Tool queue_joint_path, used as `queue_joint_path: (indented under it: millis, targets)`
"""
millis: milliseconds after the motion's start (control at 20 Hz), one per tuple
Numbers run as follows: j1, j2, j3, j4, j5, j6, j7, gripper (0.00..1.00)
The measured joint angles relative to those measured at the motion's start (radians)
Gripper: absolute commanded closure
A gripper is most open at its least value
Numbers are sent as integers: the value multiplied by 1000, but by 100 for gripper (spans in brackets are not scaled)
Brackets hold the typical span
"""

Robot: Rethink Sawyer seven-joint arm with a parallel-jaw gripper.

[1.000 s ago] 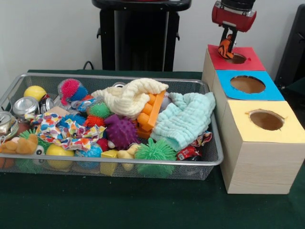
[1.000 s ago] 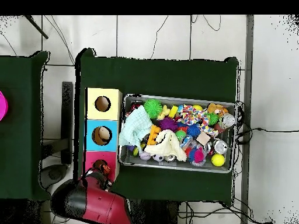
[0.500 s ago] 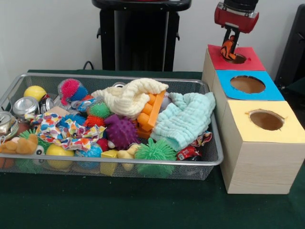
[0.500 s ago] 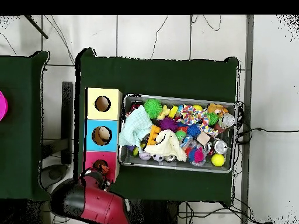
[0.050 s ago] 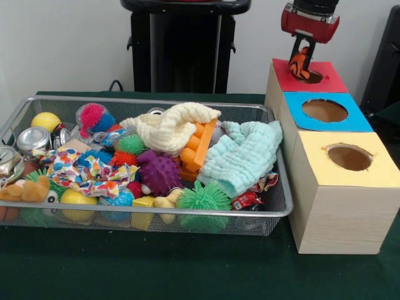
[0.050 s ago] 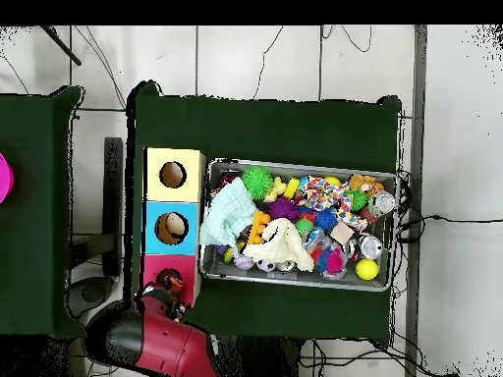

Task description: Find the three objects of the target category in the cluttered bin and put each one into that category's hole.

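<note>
A red and black robot arm holds its pincer (image 5: 300,62) clamped on a small orange and black toy (image 5: 298,64), which hangs over the round hole in the red-topped box (image 5: 325,78), touching or just above its rim. The toy looks light and probably soft, likely to give under a squeeze, so a hold across its middle seems safest. Three boxes stand in a row on the green surface (image 5: 156,269): the red one, a blue-topped box (image 5: 350,122) and a yellow-topped box (image 5: 375,165), each with one hole. Beside them sits one wire bin (image 5: 275,209) heaped with clutter: one cream knitted cloth (image 5: 172,125), one pale green cloth (image 5: 240,156), one purple spiky ball (image 5: 159,172), one green spiky ball (image 5: 203,199) in front, and one yellow ball (image 5: 45,120).
</note>
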Motion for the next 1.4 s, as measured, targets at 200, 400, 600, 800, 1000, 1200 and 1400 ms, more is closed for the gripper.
queue_joint_path:
  millis: [200,400,600,800,1000,1200,1400]
  targets:
    - [-3,0,4,0,0,0,0,0]
    - [-26,0,25,0,0,0,0,0]
    - [-56,0,46,0,0,0,0,0]
    - [-66,0,50,0,0,0,0,0]
    - [-66,0,52,0,0,0,0,0]
    - [-66,-1,53,0,0,7,0,0]
    - [-64,-12,52,-2,0,50,0,0]
